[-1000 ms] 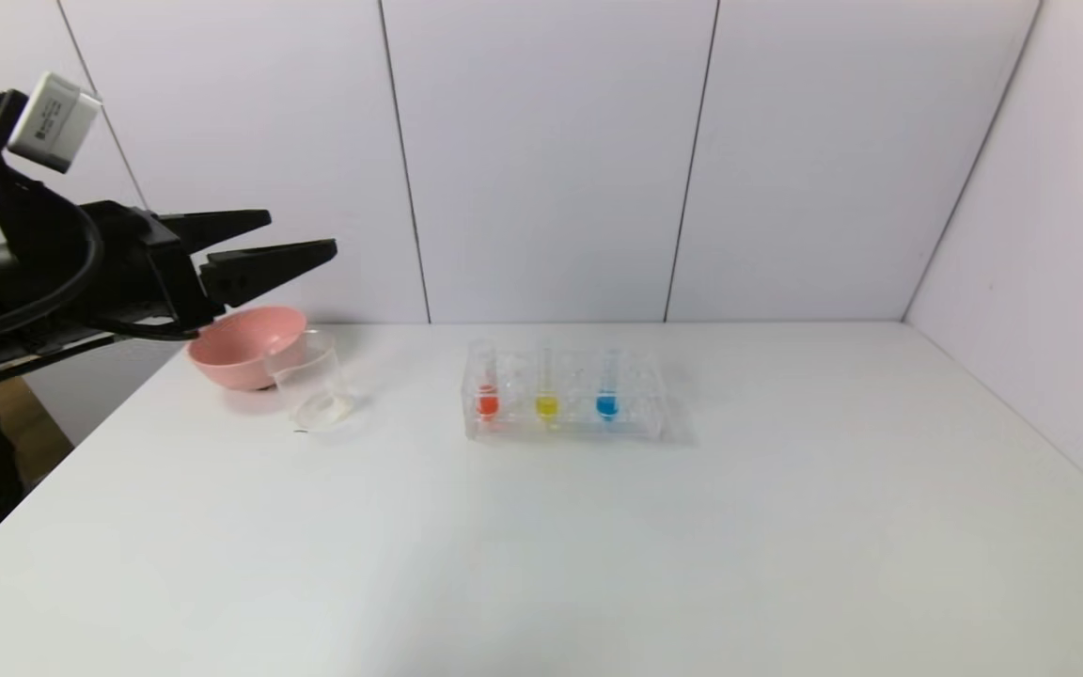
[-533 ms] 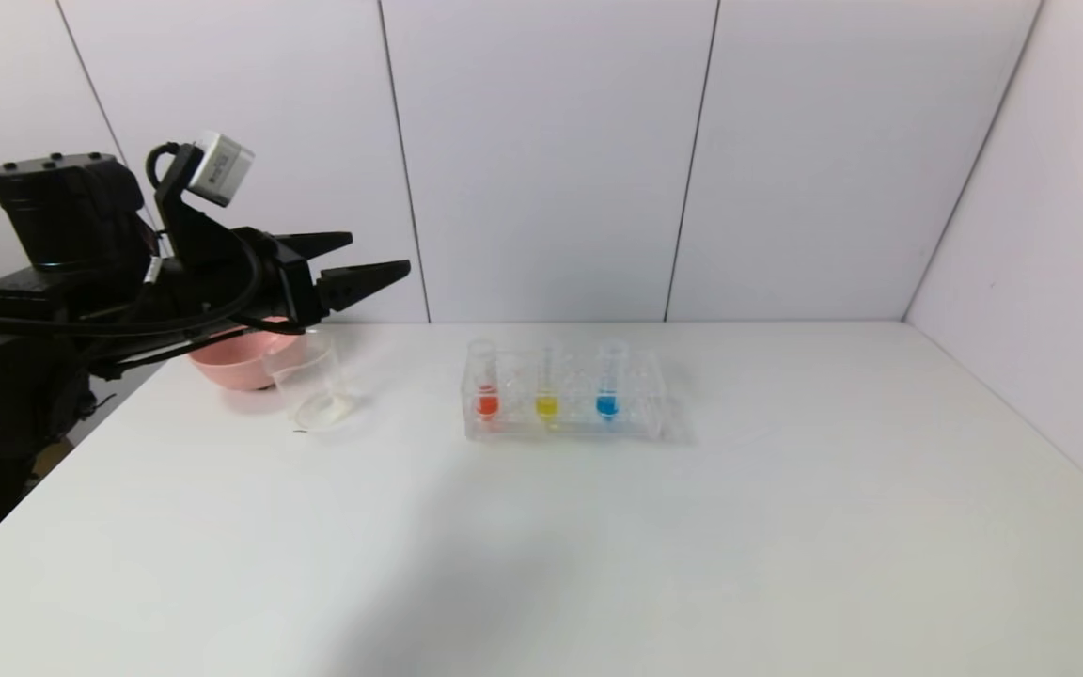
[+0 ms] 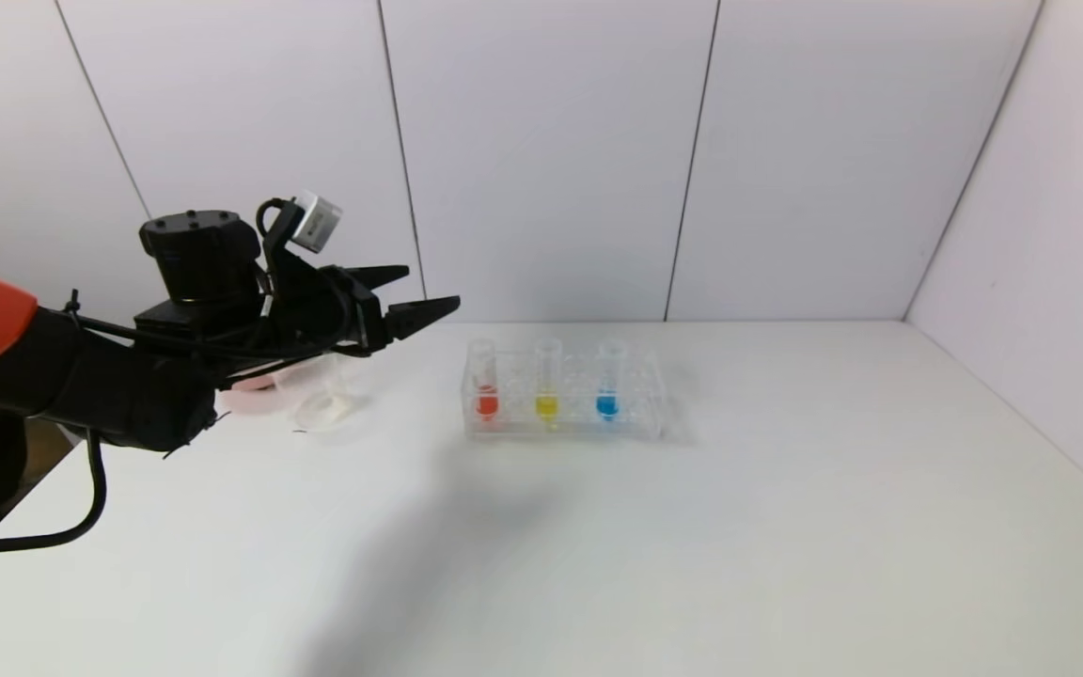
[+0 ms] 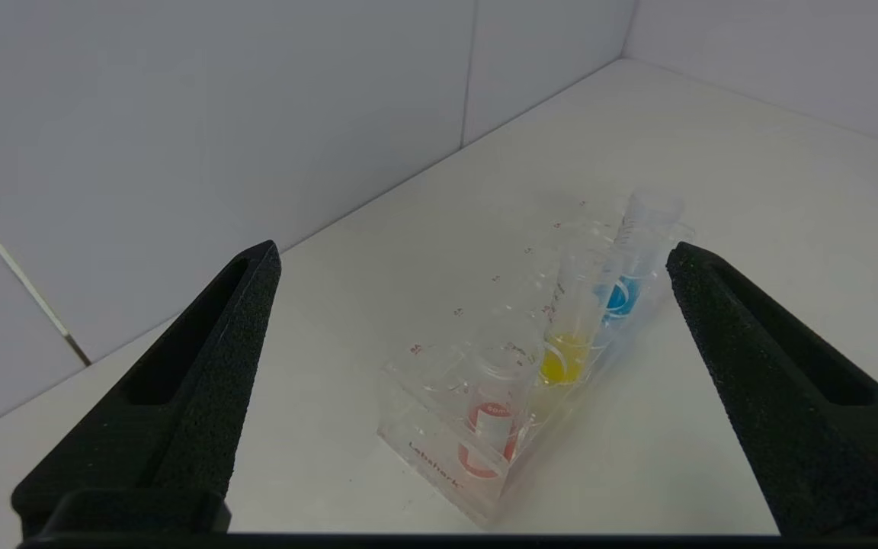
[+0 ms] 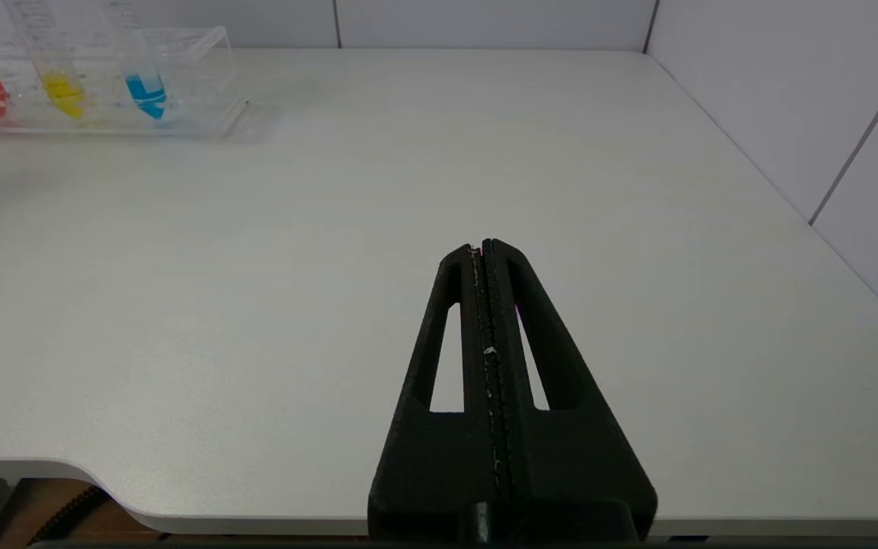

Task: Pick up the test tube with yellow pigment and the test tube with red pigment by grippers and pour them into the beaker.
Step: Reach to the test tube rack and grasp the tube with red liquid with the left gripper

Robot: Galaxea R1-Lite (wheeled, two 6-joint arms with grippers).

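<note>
Standing upright in the rack (image 3: 640, 418): yellow tube (image 3: 547, 381); red tube (image 3: 483, 381).

Clear glossy plastic rack (image 3: 565, 414) on smooth matt white table (image 3: 692, 545)

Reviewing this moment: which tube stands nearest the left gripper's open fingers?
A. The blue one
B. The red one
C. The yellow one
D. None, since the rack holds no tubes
B. In the head view the left gripper, open and empty, hangs in the air short of the rack, and the test tube with red pigment sits at the rack's end closest to it.
</note>
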